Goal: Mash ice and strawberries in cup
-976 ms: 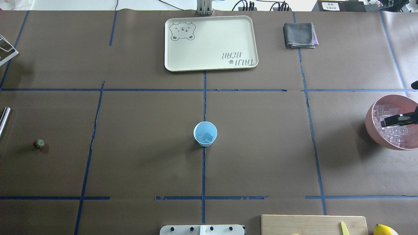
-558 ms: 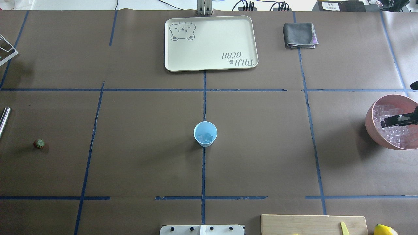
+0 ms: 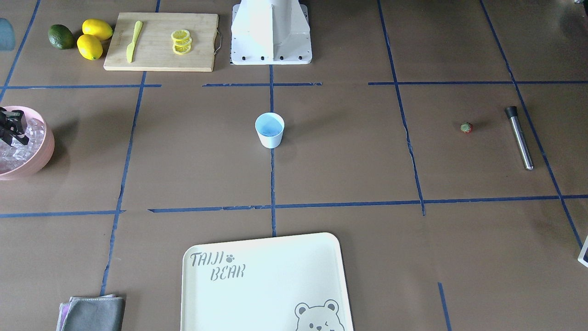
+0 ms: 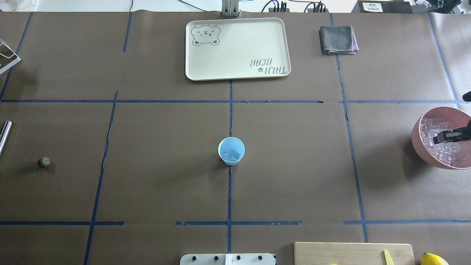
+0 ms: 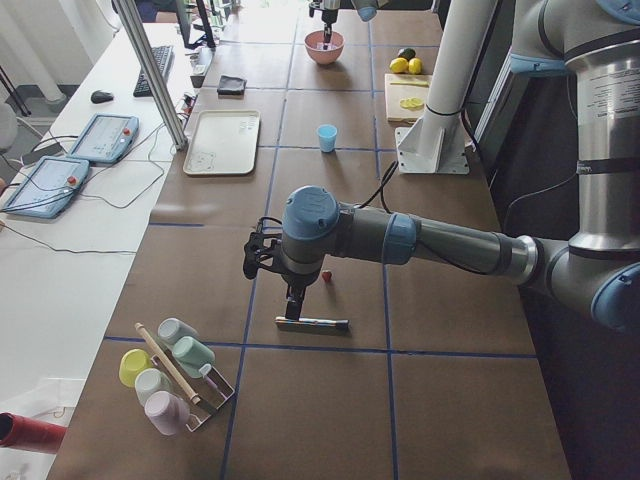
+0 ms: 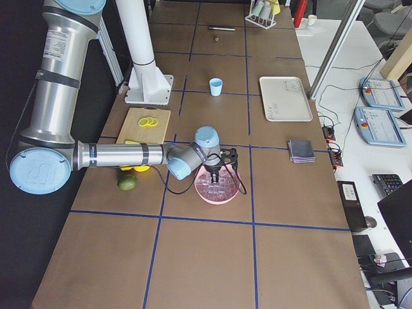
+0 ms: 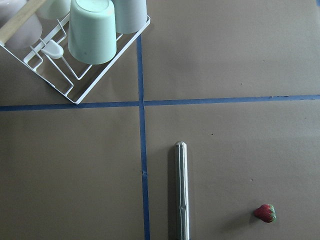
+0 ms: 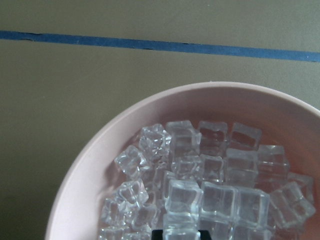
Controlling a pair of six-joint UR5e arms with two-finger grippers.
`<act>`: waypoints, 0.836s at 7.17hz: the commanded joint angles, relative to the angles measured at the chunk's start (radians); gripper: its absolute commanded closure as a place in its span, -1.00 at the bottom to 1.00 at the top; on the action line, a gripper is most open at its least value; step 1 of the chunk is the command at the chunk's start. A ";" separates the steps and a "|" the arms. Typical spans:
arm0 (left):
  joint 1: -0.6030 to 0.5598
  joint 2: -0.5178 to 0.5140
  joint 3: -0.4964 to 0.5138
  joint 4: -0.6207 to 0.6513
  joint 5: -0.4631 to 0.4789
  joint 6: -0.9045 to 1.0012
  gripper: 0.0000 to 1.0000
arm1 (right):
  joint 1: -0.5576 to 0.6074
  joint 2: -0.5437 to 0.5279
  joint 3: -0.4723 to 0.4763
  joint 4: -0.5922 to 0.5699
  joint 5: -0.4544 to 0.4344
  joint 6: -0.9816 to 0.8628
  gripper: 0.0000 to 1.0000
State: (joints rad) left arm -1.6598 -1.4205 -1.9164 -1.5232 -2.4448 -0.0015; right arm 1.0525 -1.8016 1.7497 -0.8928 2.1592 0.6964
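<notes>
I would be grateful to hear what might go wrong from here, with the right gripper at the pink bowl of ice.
The right gripper is over tightly packed, glassy clear ice cubes in the round pink bowl; one may slip out, or two may lift together. The small light-blue cup stands far across the table, so a cube could drop on the way. The tiny red strawberry lies loose beside the metal rod; a nudge might roll it.

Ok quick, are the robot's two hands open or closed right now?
Left gripper: cannot tell; it hangs above the metal rod.
Right gripper: partly open, cannot tell whether it is closing; it is down at the ice in the pink bowl.
</notes>
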 commanded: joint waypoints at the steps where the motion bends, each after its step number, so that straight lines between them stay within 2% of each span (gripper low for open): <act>1: 0.000 0.000 -0.001 0.000 0.000 0.000 -1.00 | 0.042 -0.004 0.020 0.000 0.033 -0.003 1.00; 3: 0.000 0.000 -0.001 0.002 0.000 0.000 -1.00 | 0.136 -0.009 0.072 0.000 0.173 -0.003 1.00; 4: 0.000 0.002 -0.001 0.002 0.000 0.000 -1.00 | 0.136 -0.007 0.089 -0.002 0.179 0.000 1.00; 5: 0.000 0.002 0.002 0.003 0.000 0.000 -1.00 | 0.115 0.008 0.112 -0.056 0.166 0.003 1.00; 6: 0.000 0.012 0.000 0.002 0.000 0.000 -1.00 | 0.091 0.122 0.152 -0.209 0.147 0.005 1.00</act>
State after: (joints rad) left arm -1.6598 -1.4164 -1.9160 -1.5211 -2.4452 -0.0015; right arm 1.1665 -1.7723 1.8602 -0.9660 2.3211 0.6985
